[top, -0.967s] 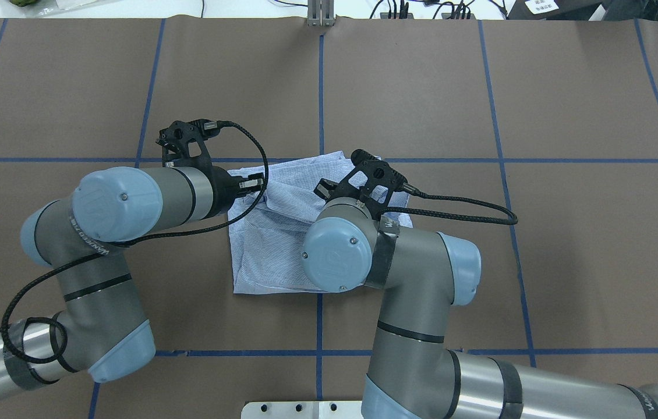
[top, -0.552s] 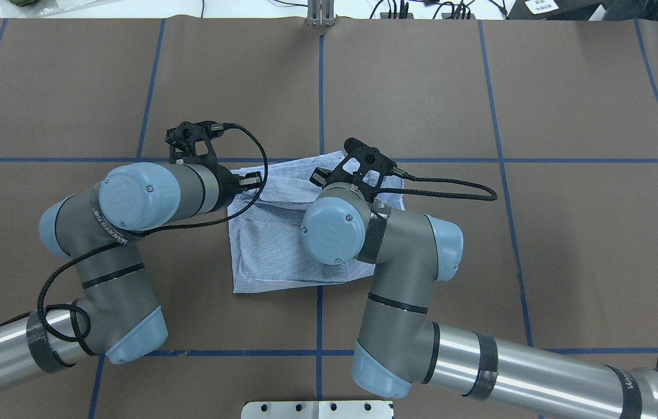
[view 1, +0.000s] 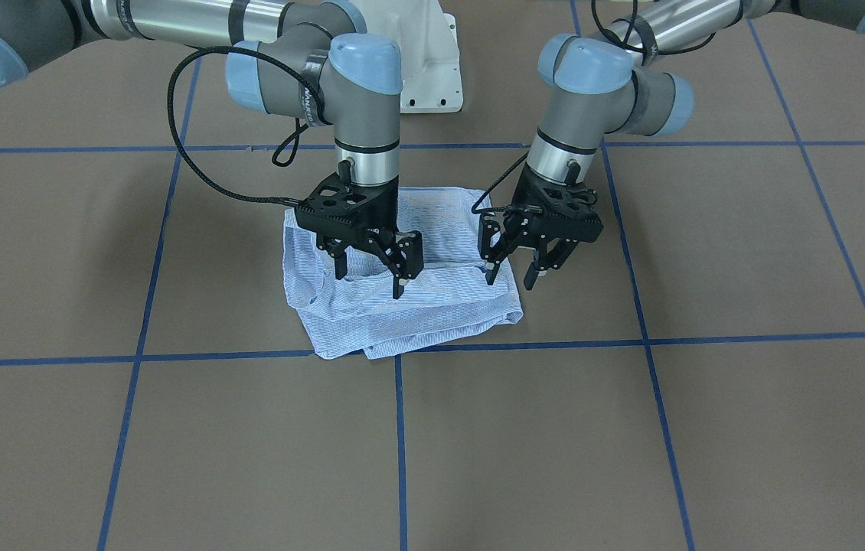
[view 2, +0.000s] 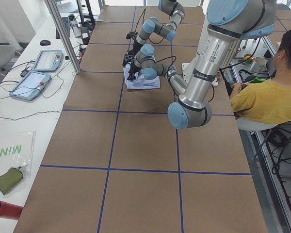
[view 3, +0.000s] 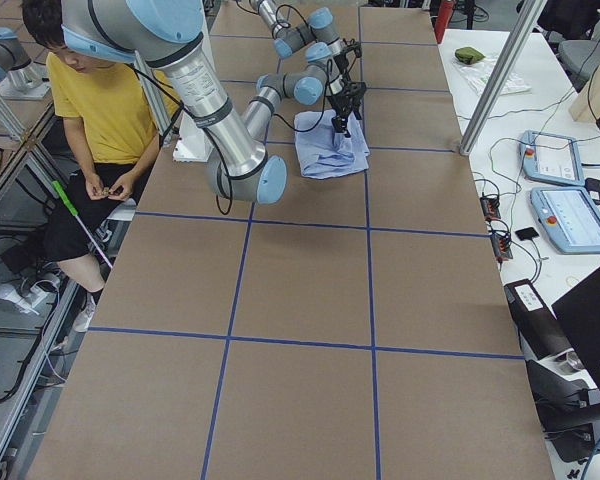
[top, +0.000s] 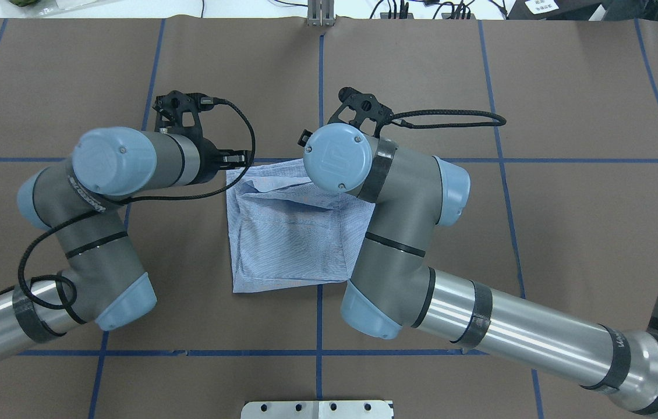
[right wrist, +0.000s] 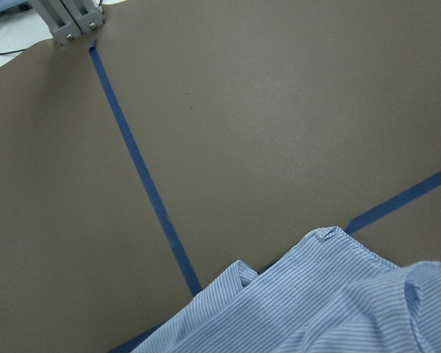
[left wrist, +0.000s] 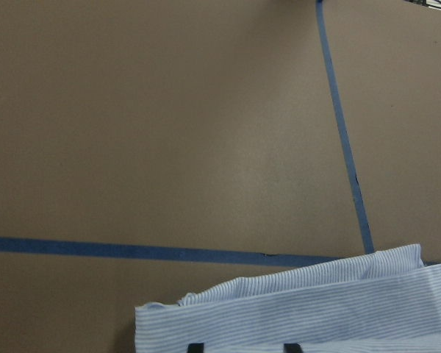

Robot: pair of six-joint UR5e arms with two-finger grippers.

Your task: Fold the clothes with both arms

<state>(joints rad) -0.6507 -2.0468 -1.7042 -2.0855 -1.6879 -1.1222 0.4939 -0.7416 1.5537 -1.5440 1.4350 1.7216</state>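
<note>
**Arms draw off the folded shirt, both end effectors open and empty**

The brown desk (top: 568,233), gridded with blue tape, carries a single thing at the centre of the overhead frame. Set against a second ago, the left arm (top: 119,169) and the right arm (top: 399,192) now sit higher in that frame. Their wrists were then over the upper half of the cloth. Now they stand at or beyond its upper edge, about level with each other.

The shirt (top: 291,238) lies flat as a compact, layered block just above the central tape cross. Its lower edge is on the same spot as before, so the cloth is not travelling with the arms.

In the front-facing view the left end effector (view 1: 511,277), right of centre, hangs with its jaws half open and nothing between them, just over the shirt's right-hand corner. The right end effector (view 1: 370,279), left of centre, is spread wider and equally empty, above the cloth. In the left wrist view, two dark fingertips (left wrist: 195,346) show at the bottom edge with only striped fabric below them.

I judge that the last fold has been let go. The task looks close to done. The lower edge in the front-facing view is still rumpled and its layers uneven, so a tidying pass may remain.
</note>
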